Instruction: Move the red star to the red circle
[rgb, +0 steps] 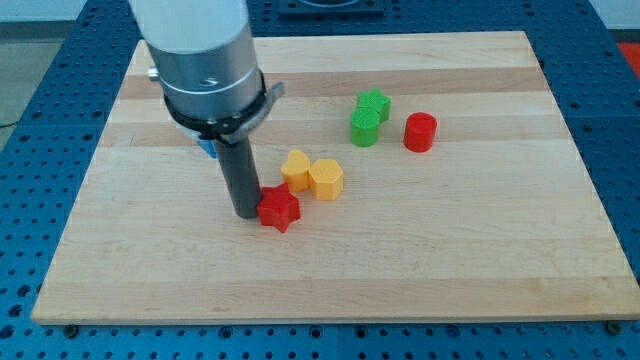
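Note:
The red star (279, 208) lies left of the board's middle. The red circle (420, 132), a short cylinder, stands to the upper right of it, well apart. My tip (246, 213) rests on the board right against the red star's left side. The rod rises from there to the arm's grey body at the view's top left.
Two yellow blocks (296, 169) (326, 179) sit touching each other just above and right of the red star. A green star (373, 104) and a green block (365, 127) stand left of the red circle. A blue block (208, 149) is mostly hidden behind the rod. The wooden board (500, 260) lies on a blue perforated table.

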